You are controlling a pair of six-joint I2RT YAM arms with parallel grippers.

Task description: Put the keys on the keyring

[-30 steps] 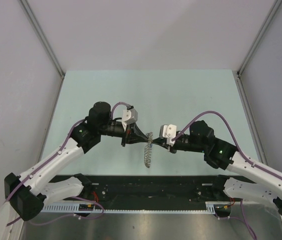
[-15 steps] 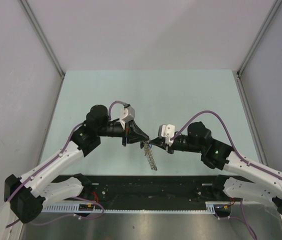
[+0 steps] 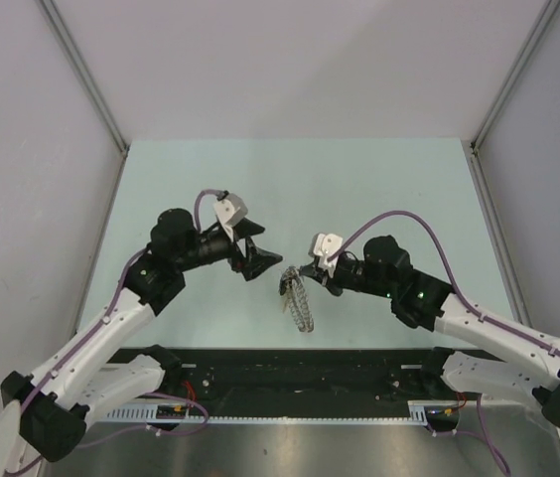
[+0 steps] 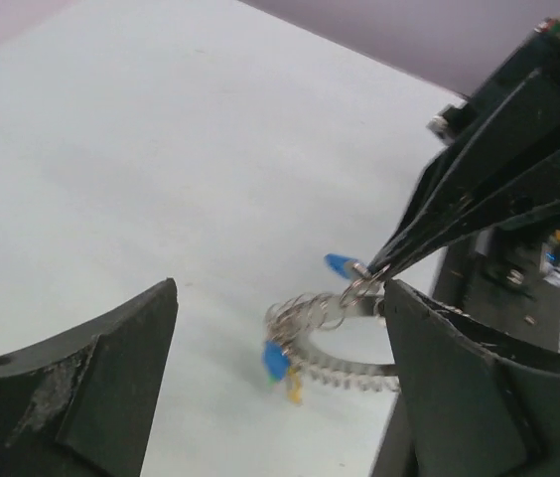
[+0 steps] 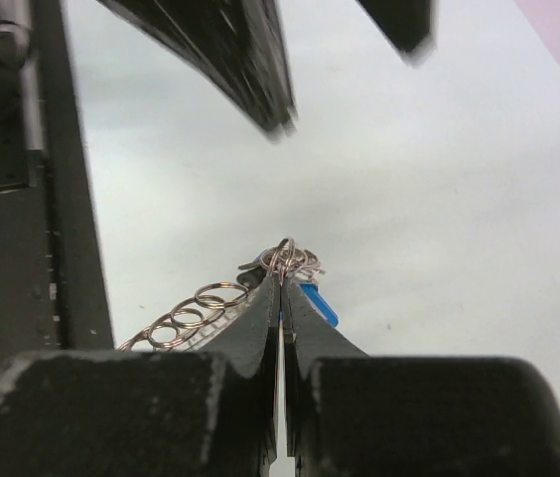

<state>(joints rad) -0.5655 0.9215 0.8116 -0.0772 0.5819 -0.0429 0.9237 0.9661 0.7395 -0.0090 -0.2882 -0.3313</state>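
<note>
Left hand [image 3: 268, 246] released, backed off, spread; right hand [image 3: 301, 270] pinching keyring [image 3: 300, 304].

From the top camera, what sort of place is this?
Probably a lab robot cell, not a home: pale-green table boxed in by plain grey panels, with a white cable duct along the near edge.

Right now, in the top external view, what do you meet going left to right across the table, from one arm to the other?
left gripper → keyring → green light on the right arm
</note>
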